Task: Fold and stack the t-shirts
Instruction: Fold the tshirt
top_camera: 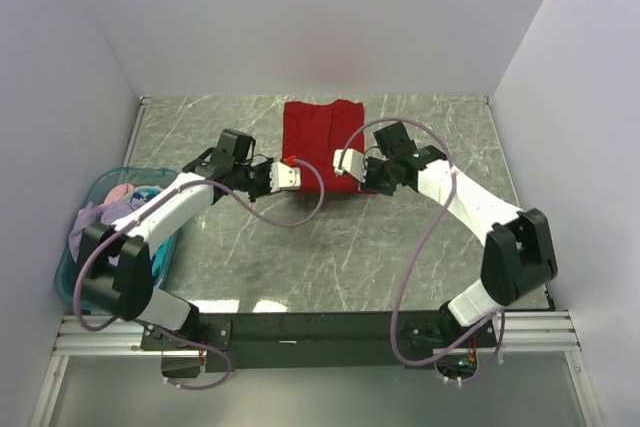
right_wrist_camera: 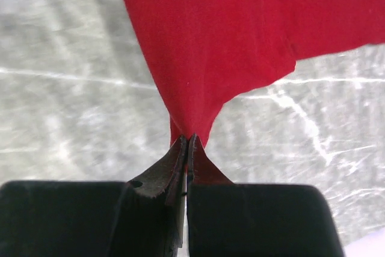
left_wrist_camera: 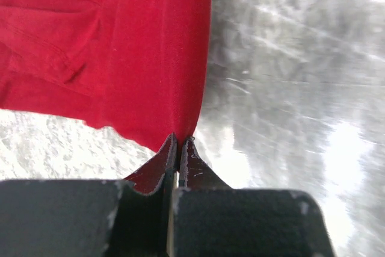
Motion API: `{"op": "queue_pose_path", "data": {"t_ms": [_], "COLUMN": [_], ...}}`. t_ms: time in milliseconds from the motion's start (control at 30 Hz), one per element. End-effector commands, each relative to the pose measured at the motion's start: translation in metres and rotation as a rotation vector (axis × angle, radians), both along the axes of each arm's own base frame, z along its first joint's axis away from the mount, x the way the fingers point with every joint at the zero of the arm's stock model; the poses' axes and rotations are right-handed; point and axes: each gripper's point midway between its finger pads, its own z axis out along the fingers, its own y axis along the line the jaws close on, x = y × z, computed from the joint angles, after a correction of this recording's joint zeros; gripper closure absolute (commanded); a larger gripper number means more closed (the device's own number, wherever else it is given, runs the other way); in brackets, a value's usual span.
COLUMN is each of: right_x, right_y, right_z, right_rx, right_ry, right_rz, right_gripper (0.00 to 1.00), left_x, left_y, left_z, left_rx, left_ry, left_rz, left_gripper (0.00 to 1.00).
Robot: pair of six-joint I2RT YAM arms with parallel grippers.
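A bright red t-shirt lies folded lengthwise at the back middle of the table. My left gripper pinches its near left corner, jaws shut on the red cloth, which rises taut from the tips. My right gripper is shut on the near right corner; in the right wrist view the red fabric pulls into a point at the jaws. Other t-shirts, lavender and pink, lie bunched in the basket at the left.
A translucent teal basket stands at the left edge of the grey marbled table. White walls close in the back and both sides. Lilac cables loop from both arms over the table.
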Motion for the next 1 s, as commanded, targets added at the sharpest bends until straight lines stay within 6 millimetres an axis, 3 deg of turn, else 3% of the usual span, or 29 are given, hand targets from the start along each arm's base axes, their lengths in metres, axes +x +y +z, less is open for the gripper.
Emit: {"op": "queue_pose_path", "data": {"t_ms": [0, 67, 100, 167, 200, 333, 467, 500, 567, 633, 667, 700, 733, 767, 833, 867, 933, 967], "right_x": [-0.040, -0.063, -0.079, -0.113, -0.132, -0.195, -0.213, -0.207, -0.195, -0.171, -0.158, -0.148, -0.132, -0.117, -0.085, -0.068, -0.042, -0.023], "right_y": [-0.013, -0.015, -0.018, -0.014, -0.016, -0.018, -0.019, -0.018, -0.015, -0.009, -0.003, 0.001, -0.001, 0.003, 0.003, 0.005, 0.008, 0.008], "right_z": [0.008, 0.013, 0.004, 0.009, -0.001, 0.009, 0.023, 0.030, 0.033, 0.042, 0.053, 0.047, 0.048, 0.058, 0.049, 0.057, 0.039, 0.047], "right_rx": [-0.001, 0.004, -0.004, 0.014, 0.005, 0.029, 0.042, 0.038, 0.018, 0.026, 0.043, 0.028, 0.025, 0.037, 0.021, 0.029, 0.004, 0.016], "right_ry": [0.046, 0.055, 0.088, 0.115, 0.152, 0.163, 0.184, 0.161, 0.139, 0.114, 0.088, 0.120, 0.110, 0.083, 0.080, 0.056, 0.104, 0.083], "right_rz": [0.001, 0.024, 0.034, 0.079, 0.098, 0.202, 0.243, 0.238, 0.248, 0.235, 0.233, 0.230, 0.216, 0.212, 0.190, 0.181, 0.171, 0.151], "right_gripper": [1.00, 1.00, 1.00, 1.00, 1.00, 1.00, 1.00, 1.00, 1.00, 1.00, 1.00, 1.00, 1.00, 1.00, 1.00, 1.00, 1.00, 1.00], "left_x": [-0.047, -0.069, -0.094, -0.122, -0.147, -0.208, -0.238, -0.235, -0.230, -0.206, -0.192, -0.167, -0.155, -0.138, -0.102, -0.080, -0.052, -0.037], "left_y": [0.005, 0.006, 0.004, 0.004, 0.004, 0.007, 0.005, 0.001, 0.000, -0.001, -0.002, 0.004, 0.004, 0.003, 0.006, 0.004, 0.008, 0.007], "left_z": [0.000, 0.006, -0.005, 0.001, -0.009, -0.001, 0.028, 0.041, 0.043, 0.057, 0.052, 0.061, 0.062, 0.054, 0.064, 0.061, 0.056, 0.037], "left_rx": [0.023, 0.023, 0.044, 0.028, 0.043, 0.028, -0.031, -0.049, -0.035, -0.080, -0.081, -0.112, -0.123, -0.120, -0.152, -0.155, -0.164, -0.148], "left_ry": [0.084, 0.078, 0.122, 0.134, 0.195, 0.299, 0.397, 0.393, 0.429, 0.409, 0.434, 0.408, 0.395, 0.426, 0.398, 0.418, 0.425, 0.478], "left_rz": [-0.037, -0.058, -0.094, -0.120, -0.153, -0.240, -0.251, -0.249, -0.238, -0.219, -0.195, -0.144, -0.149, -0.127, -0.078, -0.058, -0.023, 0.003], "left_gripper": [1.00, 0.99, 1.00, 1.00, 1.00, 1.00, 1.00, 1.00, 1.00, 1.00, 1.00, 1.00, 1.00, 1.00, 1.00, 1.00, 0.99, 0.99]}}
